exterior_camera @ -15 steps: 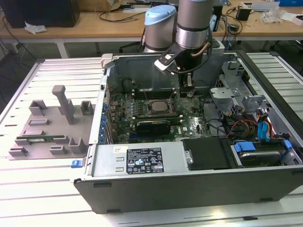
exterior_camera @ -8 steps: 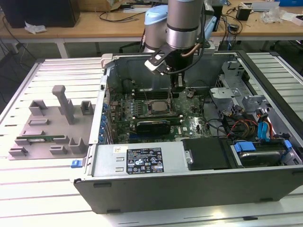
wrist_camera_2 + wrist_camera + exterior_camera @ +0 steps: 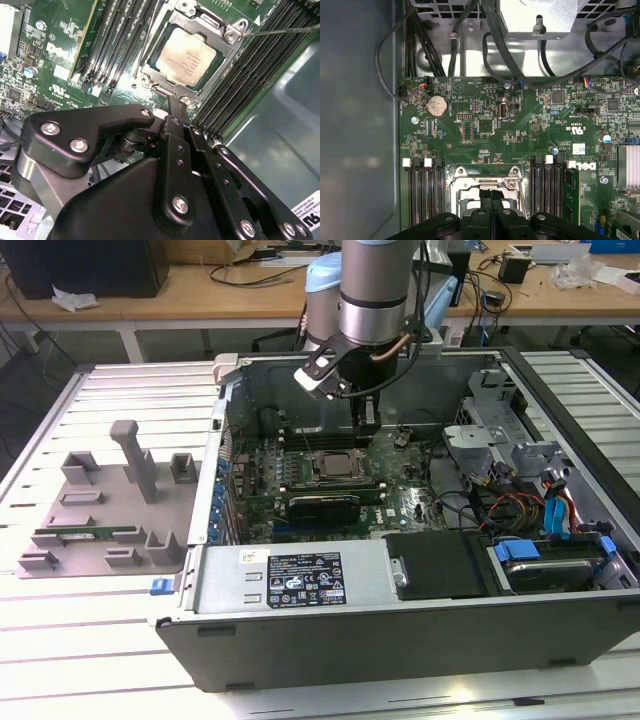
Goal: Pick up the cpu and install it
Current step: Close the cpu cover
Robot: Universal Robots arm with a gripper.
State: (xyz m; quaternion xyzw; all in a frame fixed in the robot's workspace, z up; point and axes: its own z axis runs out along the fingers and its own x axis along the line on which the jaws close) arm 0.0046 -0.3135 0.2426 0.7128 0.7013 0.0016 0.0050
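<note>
The cpu (image 3: 192, 56) lies in the socket (image 3: 231, 35). The gripper (image 3: 170, 102) hangs just above it, clenched on nothing. I think the putting-in step is nearly done. Any next move needs a soft, straight touch.

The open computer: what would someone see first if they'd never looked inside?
The big silver robot arm reaches down into the open computer case. Close to its black tool, the shiny square cpu sits in its metal socket frame on the green board.
</note>
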